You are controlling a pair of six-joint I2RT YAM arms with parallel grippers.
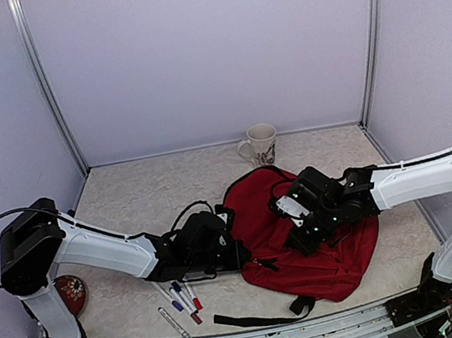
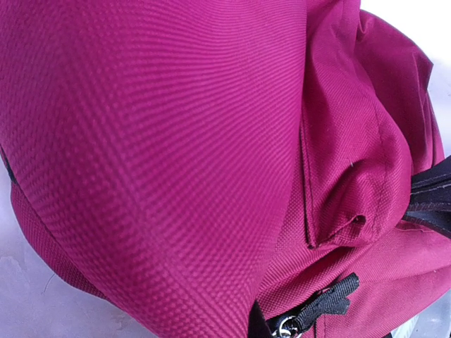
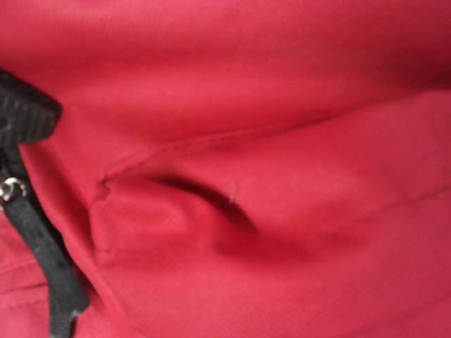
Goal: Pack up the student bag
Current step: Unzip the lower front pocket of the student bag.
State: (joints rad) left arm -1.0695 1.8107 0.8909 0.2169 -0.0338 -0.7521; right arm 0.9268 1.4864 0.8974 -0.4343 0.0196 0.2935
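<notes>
The student bag (image 1: 326,248), a big dark-red backpack, lies flat on the table right of centre. My left gripper (image 1: 236,252) is at its left edge and my right gripper (image 1: 297,238) presses down on its top middle. In the left wrist view bunched red fabric (image 2: 176,162) fills the frame, with a black zipper pull (image 2: 328,299) at the bottom. The right wrist view shows a puckered fold of the bag (image 3: 232,211) and a black strap (image 3: 42,260). Fabric hides both pairs of fingers. Each gripper looks shut on the bag's cloth.
A patterned white mug (image 1: 261,143) stands behind the bag near the back wall. Several pens (image 1: 183,302) lie in front of the left arm. A red round object (image 1: 71,292) sits at the left. A loose black strap (image 1: 251,319) trails toward the near table edge.
</notes>
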